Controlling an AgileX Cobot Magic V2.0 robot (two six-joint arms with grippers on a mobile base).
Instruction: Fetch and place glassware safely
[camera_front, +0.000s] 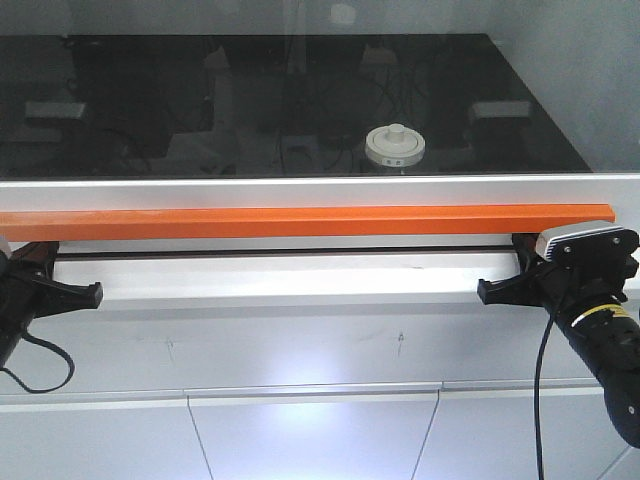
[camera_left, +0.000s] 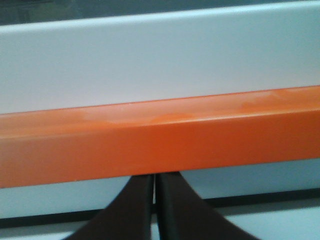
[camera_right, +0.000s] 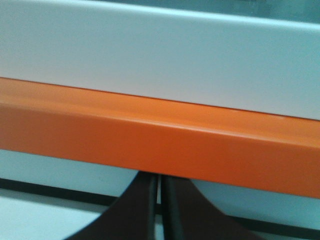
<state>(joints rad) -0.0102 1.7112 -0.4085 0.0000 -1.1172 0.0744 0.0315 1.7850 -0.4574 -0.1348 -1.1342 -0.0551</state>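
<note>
Glass jar is unreachable if your left gripper and right gripper, both closed, slip off the orange bar.

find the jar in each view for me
Front view: the jar is in the dark area, slightly right of centre, in the upper half of the picture.
Left wrist view: not in it.
Right wrist view: not in it.
Shared landmark: the orange bar runs across all three, thin in the front view and a wide band in the left wrist and right wrist views.
</note>
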